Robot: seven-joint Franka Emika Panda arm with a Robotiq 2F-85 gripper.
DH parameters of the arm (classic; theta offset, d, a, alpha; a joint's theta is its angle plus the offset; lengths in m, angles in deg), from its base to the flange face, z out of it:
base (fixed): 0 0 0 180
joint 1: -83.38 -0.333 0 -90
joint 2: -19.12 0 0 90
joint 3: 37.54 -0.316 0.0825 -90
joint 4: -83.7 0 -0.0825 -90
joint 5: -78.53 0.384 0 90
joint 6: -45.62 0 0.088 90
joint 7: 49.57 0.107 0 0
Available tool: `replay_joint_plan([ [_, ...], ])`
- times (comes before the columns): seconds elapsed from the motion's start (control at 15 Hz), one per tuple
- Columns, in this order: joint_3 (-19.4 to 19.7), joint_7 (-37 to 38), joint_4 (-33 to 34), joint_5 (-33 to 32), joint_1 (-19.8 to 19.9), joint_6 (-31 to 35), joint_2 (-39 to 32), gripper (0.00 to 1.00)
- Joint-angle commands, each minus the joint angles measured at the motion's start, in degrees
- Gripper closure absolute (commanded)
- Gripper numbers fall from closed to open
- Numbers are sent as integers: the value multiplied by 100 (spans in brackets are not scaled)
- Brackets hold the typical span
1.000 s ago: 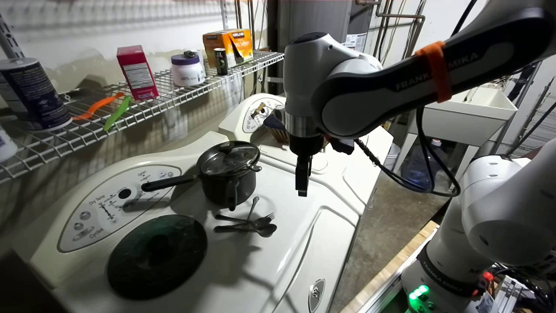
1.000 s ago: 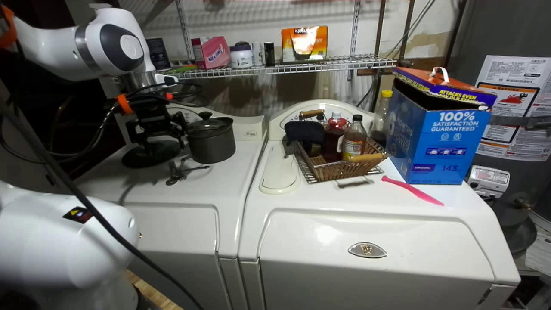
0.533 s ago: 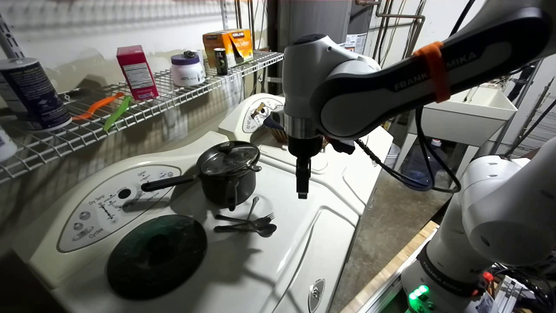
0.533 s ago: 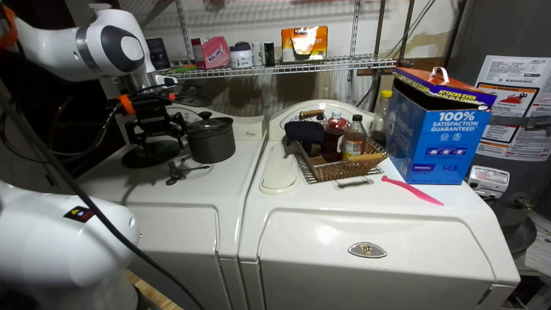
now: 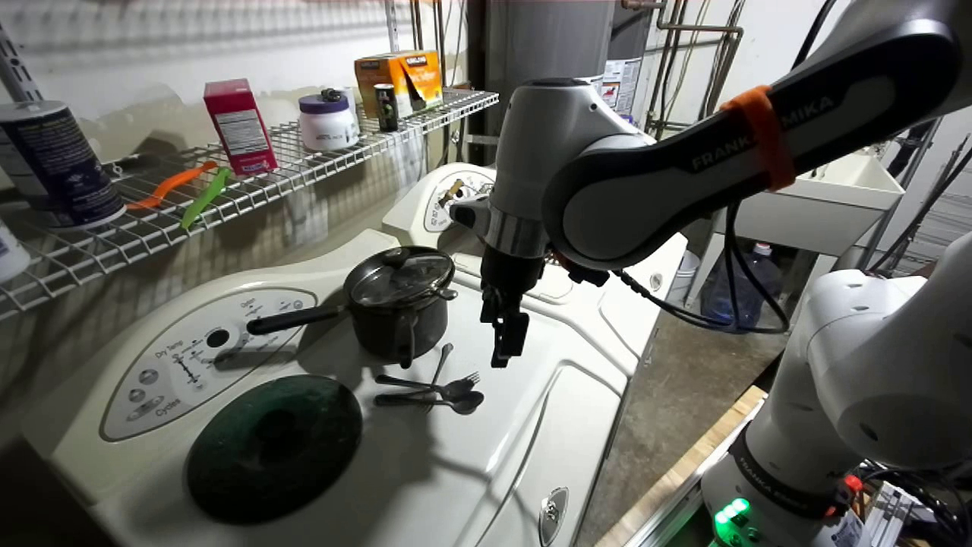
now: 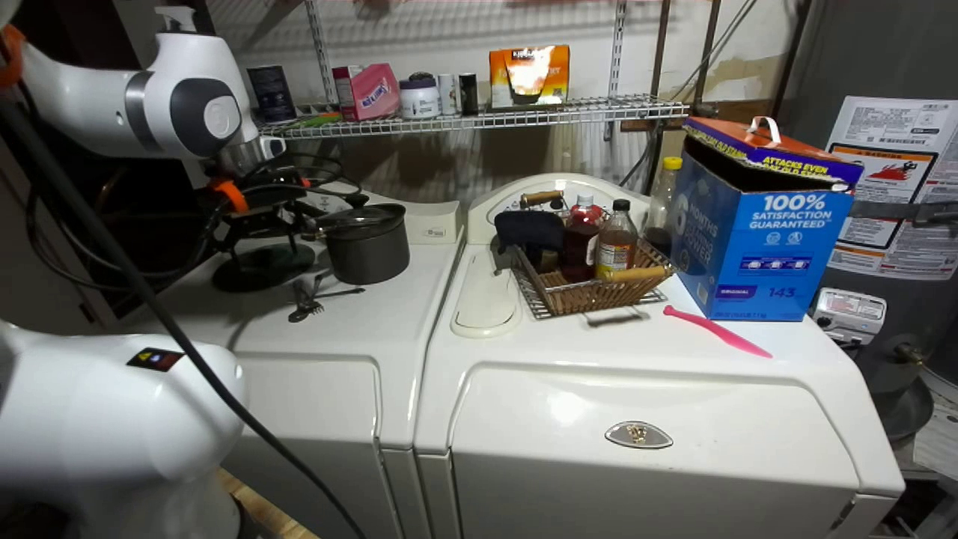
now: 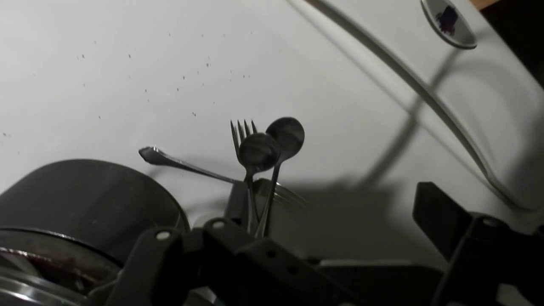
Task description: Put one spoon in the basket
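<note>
Two dark metal spoons lie crossed with forks on the white appliance top. One spoon's bowl [image 7: 287, 135] and the other spoon's bowl [image 7: 259, 152] lie beside a fork's tines in the wrist view. The cutlery pile also shows in both exterior views, with a spoon bowl [image 5: 467, 401] at its front edge. My gripper [image 7: 331, 195] is open and empty, above the appliance top. Its left finger overlaps the spoon handles in the wrist view. In an exterior view the gripper [image 5: 503, 334] hangs above and beside the pile. The brown basket [image 6: 557, 302] stands on the neighbouring appliance, holding bottles.
A dark lidded pot [image 5: 402, 327] stands close to the cutlery. A round dark green lid [image 5: 273, 448] lies nearby. A blue box [image 6: 771, 247] and a pink utensil [image 6: 716, 331] are beside the basket. A white wire shelf [image 6: 479, 118] runs above.
My gripper has tilted and turned, and its fingertips have moved closer to the cutlery and pot. The cutlery and basket have not moved.
</note>
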Motion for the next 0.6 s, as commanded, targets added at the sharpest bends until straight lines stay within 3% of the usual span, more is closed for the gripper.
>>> replay_joint_plan([
  [0.0,531,-1246,-307,850,-464,813,-46,0],
  [0.33,1068,-2821,-540,1970,-883,1407,-365,0],
  [0.47,1503,-3681,-547,2629,-1331,1548,-496,0],
  [0.53,1439,-4059,-492,2950,-1252,1565,-614,0],
])
